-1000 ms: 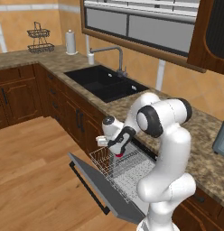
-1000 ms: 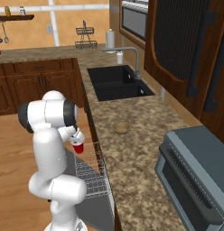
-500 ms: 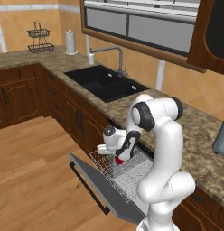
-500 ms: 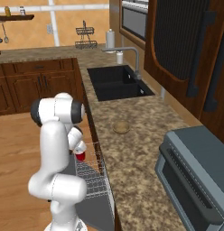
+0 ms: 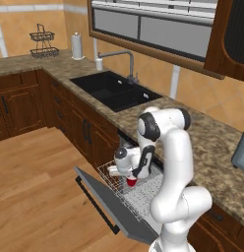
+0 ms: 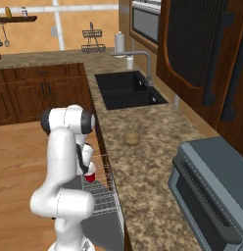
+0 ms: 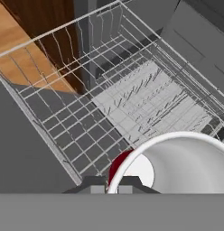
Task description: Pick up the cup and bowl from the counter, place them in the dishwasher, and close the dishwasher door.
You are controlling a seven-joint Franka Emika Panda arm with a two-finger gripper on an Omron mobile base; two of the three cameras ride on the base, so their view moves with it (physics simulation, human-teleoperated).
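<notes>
Kitchen with wood floor and dark cabinets; we note the counter (image 5: 212, 142) running along the wall in an L. Going left to right in the left base view: a wire basket stand (image 5: 44, 44) and a paper towel roll (image 5: 76, 46) at the far end, then the black sink (image 5: 115, 91) with its tap (image 5: 125, 61). Below the counter edge we see the dishwasher door (image 5: 102, 197) dropped open and the white wire rack (image 5: 138, 189) pulled out over it. Our hand (image 5: 131, 180) hangs low over the rack, clamped on the cup (image 5: 131, 181), which is upright and just above the wires. Hand view: cup rim (image 7: 177, 160) close, rack beneath. In the right base view the bowl (image 6: 132, 138) sits on the counter between the sink and the grey toaster oven (image 6: 211, 191).
</notes>
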